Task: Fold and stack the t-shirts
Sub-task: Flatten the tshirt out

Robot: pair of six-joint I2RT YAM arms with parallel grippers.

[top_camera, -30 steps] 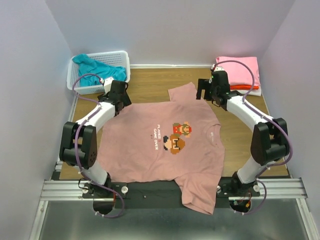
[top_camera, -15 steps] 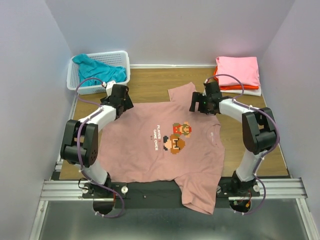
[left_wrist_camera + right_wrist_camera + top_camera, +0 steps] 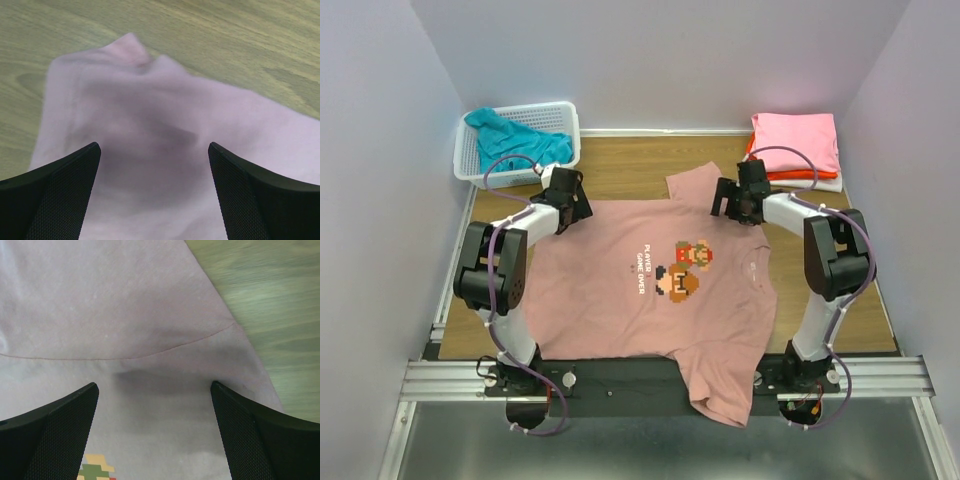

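Note:
The dusty-pink t-shirt (image 3: pixel 610 300) with pixel figures and "PLAYER GAME OVER" text lies spread flat on the wooden table, one sleeve hanging over the near edge. My left gripper (image 3: pixel 576 207) is low over its far-left corner and open, with pink cloth (image 3: pixel 165 115) between the wide jaws (image 3: pixel 154 150). My right gripper (image 3: pixel 726 203) is low over the far-right shoulder by the upper sleeve, open over the cloth (image 3: pixel 125 305), jaws wide (image 3: pixel 155 387). A teal shirt (image 3: pixel 510 138) lies in the basket. Folded bright pink (image 3: pixel 798 140), orange (image 3: pixel 790 173) and white (image 3: pixel 830 185) shirts are stacked at the back right.
A white lattice basket (image 3: pixel 560 115) stands at the back left. Bare wood (image 3: pixel 620 175) shows behind the shirt. Purple walls enclose the table on three sides. A metal rail (image 3: pixel 620 375) runs along the near edge.
The right gripper came down from near the stack onto the shirt's shoulder. The left gripper moved slightly right. The dusty-pink shirt shifted a little to the right.

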